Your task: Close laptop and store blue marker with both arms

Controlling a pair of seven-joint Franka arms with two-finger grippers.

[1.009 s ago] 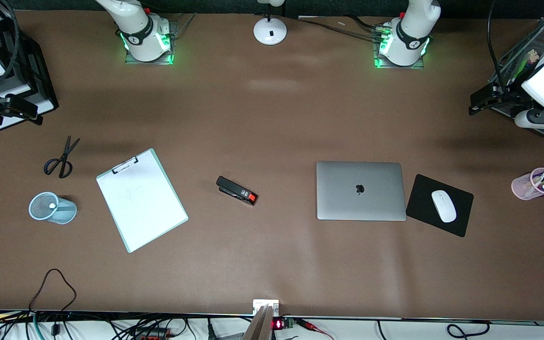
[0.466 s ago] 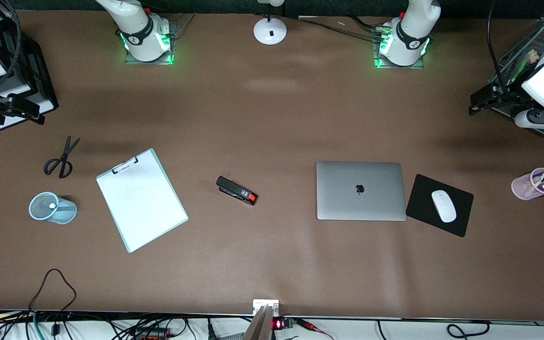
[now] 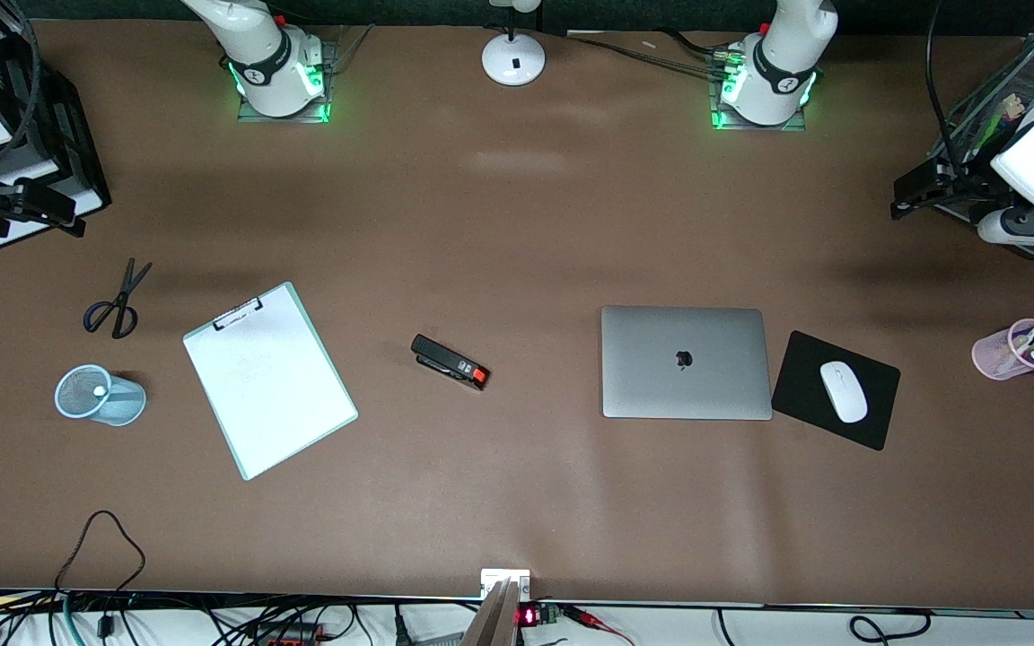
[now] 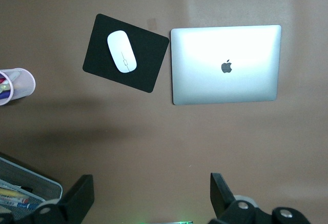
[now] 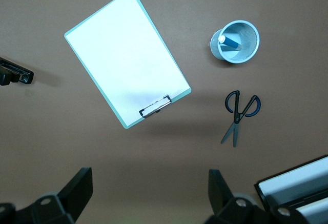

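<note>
Nothing has shifted since the earlier frames: you see both arms parked high at the table ends, and everything on the table (image 3: 517, 502) lies as it did.

Your left end effector (image 4: 148, 196) hangs with its fingers wide apart and nothing between them. Below it you find the laptop (image 4: 225, 65), lid shut with the logo up, and just beside that the black mouse pad (image 4: 148, 75) carrying the white mouse (image 4: 122, 59). A pink pen cup (image 4: 15, 85) stands toward the left arm's end.

Your right end effector (image 5: 148, 196) is likewise spread and empty. Under it you see the clipboard (image 5: 125, 55), the scissors (image 5: 238, 111) near it, and the blue mesh cup (image 5: 246, 44). The blue marker (image 5: 229, 41) stands inside that cup, white end up. A black stapler (image 3: 450, 362) lies between clipboard and laptop.
</note>
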